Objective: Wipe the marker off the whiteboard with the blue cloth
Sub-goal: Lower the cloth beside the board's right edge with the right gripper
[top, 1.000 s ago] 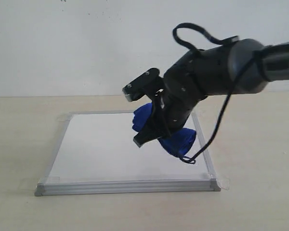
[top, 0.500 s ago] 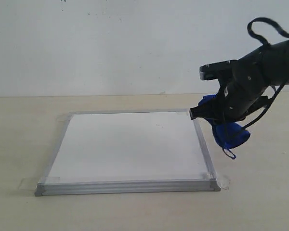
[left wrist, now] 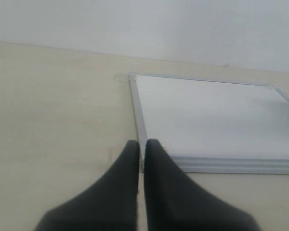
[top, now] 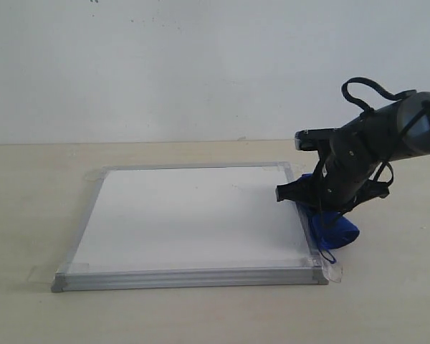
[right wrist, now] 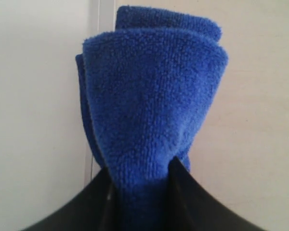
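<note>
The whiteboard (top: pixel 193 215) lies flat on the table, its white face bare; no red marker lines show in any view. My right gripper (top: pixel 322 204) is low at the board's right edge, shut on the blue cloth (top: pixel 333 228), which bunches below the jaws against the table beside the frame. In the right wrist view the cloth (right wrist: pixel 149 86) fills the middle, pinched by my right gripper (right wrist: pixel 139 173), with the board's frame (right wrist: pixel 98 48) beside it. My left gripper (left wrist: pixel 141 147) is shut with nothing in it, held up off the table, away from the whiteboard (left wrist: pixel 212 115).
The beige table (top: pixel 29 215) runs all round the board. A pale wall (top: pixel 165 64) stands behind. Clear tape tabs (top: pixel 333 272) stick out at the board's corners. The right arm's black cable (top: pixel 362 89) loops above its wrist.
My right gripper carried the blue cloth from above the board's middle rightward, past the right frame edge, then down until the cloth rests low beside the board.
</note>
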